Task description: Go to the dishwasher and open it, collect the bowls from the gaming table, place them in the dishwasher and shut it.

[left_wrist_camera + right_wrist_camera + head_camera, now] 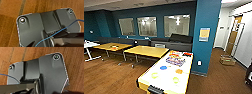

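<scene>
Teal walls (pixel 159 12) and a wooden floor (pixel 106 75) frame a lounge with a dark sofa (pixel 176 42) and two wooden-topped tables (pixel 146 51) further back. Nearest the camera stands the long white bench with a yellow rim (pixel 187 75), and on its glossy top sit the four bowls, well apart from one another: the blue bowl (pixel 163 67), the orange bowl (pixel 179 71), a pale yellow-green bowl (pixel 154 75) and another like it (pixel 176 80); at this range I cannot tell which of those two is yellow and which green. Colourful boxes (pixel 175 58) lie at the bench's far end.

Judging by their look, the bowls are small, light and stiff plastic, unlikely to break but slick, and apt to skate across the shiny top if nudged sideways. The rim seems the best place to take hold, one finger inside the wall and one outside, coming from above.

Both wrist views look down at the floor past the robot's own dark plates. Whether the left gripper or the right gripper is spread or pressed together, I cannot tell. The dishwasher is nowhere near.
</scene>
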Controlling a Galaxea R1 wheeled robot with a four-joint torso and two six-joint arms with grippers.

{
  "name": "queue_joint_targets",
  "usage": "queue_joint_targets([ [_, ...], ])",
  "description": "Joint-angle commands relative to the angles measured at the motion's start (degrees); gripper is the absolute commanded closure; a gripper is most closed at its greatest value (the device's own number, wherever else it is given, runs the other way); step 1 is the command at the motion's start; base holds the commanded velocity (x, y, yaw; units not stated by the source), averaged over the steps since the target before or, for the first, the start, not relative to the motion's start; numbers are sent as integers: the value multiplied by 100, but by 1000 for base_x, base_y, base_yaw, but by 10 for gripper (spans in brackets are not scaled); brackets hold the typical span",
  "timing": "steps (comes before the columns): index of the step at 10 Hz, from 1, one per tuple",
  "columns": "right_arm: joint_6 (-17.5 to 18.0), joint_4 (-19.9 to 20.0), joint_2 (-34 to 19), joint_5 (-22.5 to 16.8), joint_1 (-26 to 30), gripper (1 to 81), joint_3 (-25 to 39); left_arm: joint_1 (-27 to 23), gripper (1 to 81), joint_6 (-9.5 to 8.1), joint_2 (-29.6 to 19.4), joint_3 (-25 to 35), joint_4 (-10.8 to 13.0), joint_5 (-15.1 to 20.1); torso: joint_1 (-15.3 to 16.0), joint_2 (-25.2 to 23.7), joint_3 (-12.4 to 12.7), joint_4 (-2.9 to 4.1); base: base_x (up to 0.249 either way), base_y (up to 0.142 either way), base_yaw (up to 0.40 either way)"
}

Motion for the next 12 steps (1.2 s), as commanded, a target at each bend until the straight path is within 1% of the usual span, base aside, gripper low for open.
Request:
queue_joint_targets([
  [1,-12,-11,-21,-286,320,10,-5,-313,10,46,17,0,37,279,0,0,0,0,72,129,0],
  [12,-12,-11,-12,-286,320,10,-5,-313,10,46,8,0,29,279,0,0,0,0,91,127,0],
])
